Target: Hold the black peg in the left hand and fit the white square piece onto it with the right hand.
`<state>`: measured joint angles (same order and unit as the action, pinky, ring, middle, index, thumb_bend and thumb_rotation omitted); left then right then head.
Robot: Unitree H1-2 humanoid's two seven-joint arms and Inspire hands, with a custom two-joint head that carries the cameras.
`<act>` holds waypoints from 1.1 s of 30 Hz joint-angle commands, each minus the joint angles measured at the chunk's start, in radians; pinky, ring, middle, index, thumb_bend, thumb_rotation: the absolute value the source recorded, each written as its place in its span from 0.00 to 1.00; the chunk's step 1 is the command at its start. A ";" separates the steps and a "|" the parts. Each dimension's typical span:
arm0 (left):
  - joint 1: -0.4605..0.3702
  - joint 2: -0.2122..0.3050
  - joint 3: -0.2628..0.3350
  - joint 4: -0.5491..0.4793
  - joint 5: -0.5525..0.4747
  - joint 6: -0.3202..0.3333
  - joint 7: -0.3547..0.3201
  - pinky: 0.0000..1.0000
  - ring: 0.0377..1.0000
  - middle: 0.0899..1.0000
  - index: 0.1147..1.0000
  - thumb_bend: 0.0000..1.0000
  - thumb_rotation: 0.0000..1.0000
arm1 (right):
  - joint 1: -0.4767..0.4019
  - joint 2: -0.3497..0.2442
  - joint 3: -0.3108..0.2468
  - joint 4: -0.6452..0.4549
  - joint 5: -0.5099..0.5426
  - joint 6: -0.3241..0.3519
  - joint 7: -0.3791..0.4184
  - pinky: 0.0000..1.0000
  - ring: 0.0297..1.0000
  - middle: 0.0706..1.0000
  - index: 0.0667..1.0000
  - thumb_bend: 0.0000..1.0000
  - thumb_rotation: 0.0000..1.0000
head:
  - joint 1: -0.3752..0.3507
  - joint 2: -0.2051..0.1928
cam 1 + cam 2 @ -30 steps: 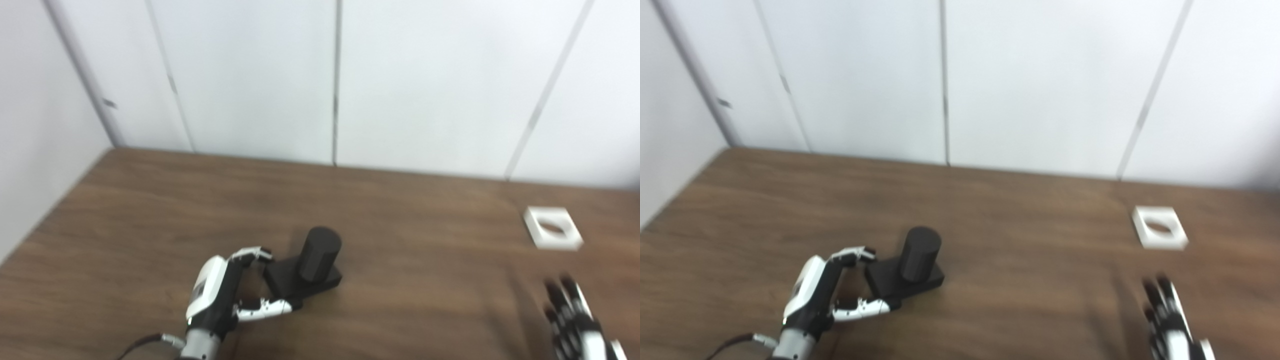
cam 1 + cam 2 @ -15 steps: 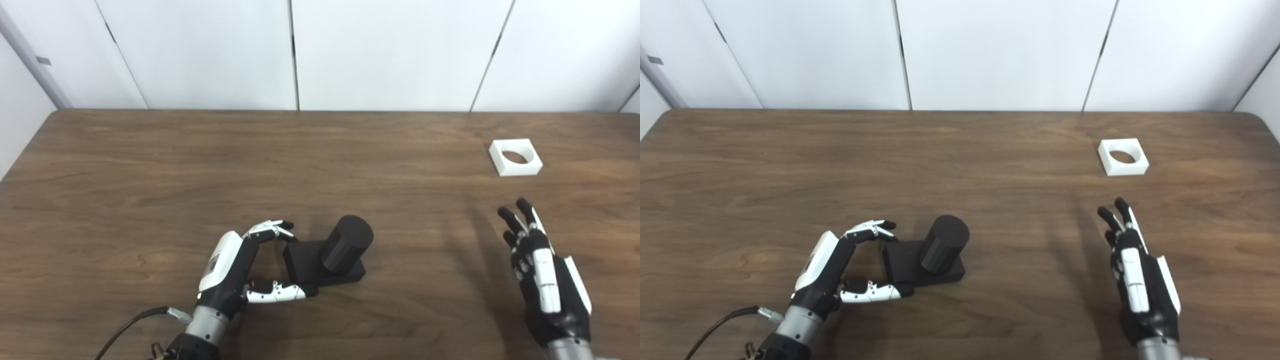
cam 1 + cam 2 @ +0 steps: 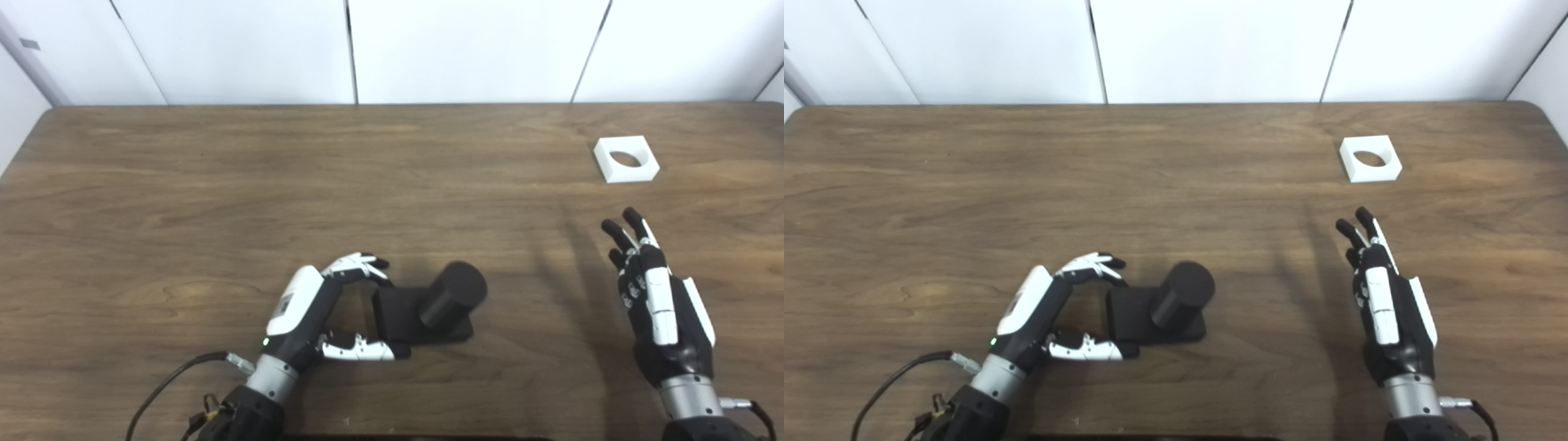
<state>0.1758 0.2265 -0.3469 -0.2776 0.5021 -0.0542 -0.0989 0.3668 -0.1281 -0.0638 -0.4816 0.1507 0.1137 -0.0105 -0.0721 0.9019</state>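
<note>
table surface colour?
Dark brown wood grain on the table; clearest in the right eye view.

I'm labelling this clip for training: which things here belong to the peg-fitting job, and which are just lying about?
Part of the job:
- black peg on its square base, upright
- white square piece, far right, untouched
- left robot hand, closed around the base
- right robot hand, open, empty

Not part of the job:
- table
- cable by the left wrist
</note>
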 commanded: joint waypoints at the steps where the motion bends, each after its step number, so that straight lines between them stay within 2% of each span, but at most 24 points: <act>1: -0.004 0.018 -0.011 0.015 0.006 0.014 -0.046 0.84 0.86 0.77 0.42 0.52 0.05 | -0.035 0.033 -0.004 -0.033 0.013 -0.018 -0.006 1.00 0.99 0.90 0.95 0.58 0.93 | -0.001 0.001; 7: -0.020 0.049 -0.024 -0.003 0.050 0.063 -0.119 0.96 0.87 0.76 0.42 0.52 0.05 | -0.041 0.030 0.003 -0.042 0.007 -0.008 -0.014 1.00 0.98 0.90 0.96 0.59 0.93 | -0.010 0.021; 13: -0.022 0.061 -0.034 -0.002 0.150 0.047 -0.120 0.95 0.84 0.74 0.42 0.52 0.05 | -0.039 0.027 0.009 -0.050 0.009 -0.010 -0.018 1.00 0.98 0.89 0.95 0.58 0.94 | -0.015 0.028; 19: -0.023 0.077 -0.047 0.016 0.326 0.008 -0.056 0.88 0.81 0.71 0.42 0.52 0.05 | -0.040 0.026 0.009 -0.047 0.009 -0.014 -0.019 1.00 0.97 0.90 0.95 0.60 0.93 | -0.017 0.032; 25: -0.022 0.089 -0.056 0.021 0.472 -0.017 -0.005 0.87 0.80 0.71 0.42 0.52 0.05 | -0.039 0.027 0.012 -0.055 0.004 -0.003 -0.022 1.00 0.98 0.90 0.94 0.60 0.92 | -0.033 0.027; 28: -0.020 0.091 -0.064 0.038 0.548 -0.040 0.065 0.85 0.79 0.70 0.42 0.52 0.06 | -0.035 0.028 0.013 -0.060 0.005 0.003 -0.022 1.00 0.98 0.90 0.95 0.60 0.92 | -0.035 0.024; 33: -0.019 0.092 -0.068 0.041 0.586 -0.044 0.094 0.91 0.80 0.71 0.42 0.52 0.06 | -0.034 0.030 0.012 -0.055 0.002 -0.004 -0.024 1.00 0.97 0.89 0.95 0.61 0.92 | -0.036 0.013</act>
<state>0.1562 0.2867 -0.4200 -0.2730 1.0234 -0.1136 0.0103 0.3592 -0.1305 -0.0509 -0.5077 0.1534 0.1303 -0.0318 -0.1074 0.9143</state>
